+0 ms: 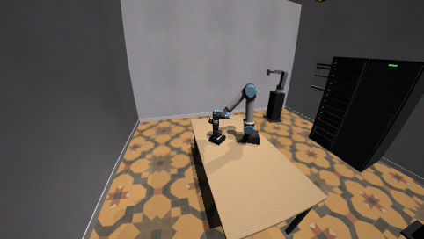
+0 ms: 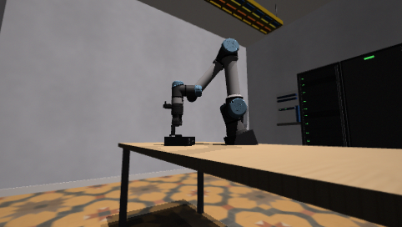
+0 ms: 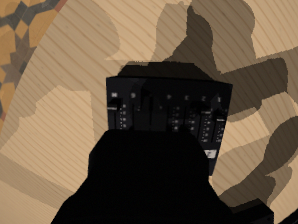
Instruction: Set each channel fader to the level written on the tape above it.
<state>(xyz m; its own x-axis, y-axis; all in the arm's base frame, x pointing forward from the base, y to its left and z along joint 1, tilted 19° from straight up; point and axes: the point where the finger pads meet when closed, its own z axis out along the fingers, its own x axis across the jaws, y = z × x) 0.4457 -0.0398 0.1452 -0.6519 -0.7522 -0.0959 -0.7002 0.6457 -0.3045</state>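
Note:
The lighting desk [image 1: 216,139] is a small black box standing flat near the far left of the wooden table; it also shows in the side view [image 2: 179,140] and in the wrist view [image 3: 169,112]. Its faders and tape labels are too small and dark to read. My gripper [image 2: 173,133] points straight down, shut, with its tip at the desk's top face. In the wrist view the gripper body [image 3: 149,196] is a black mass that hides the near half of the desk and the fingertips.
The arm's base [image 1: 250,136] stands on the table right of the desk. A black server rack [image 1: 365,110] stands at the right wall. A second dark stand [image 1: 274,103] is on the floor behind the table.

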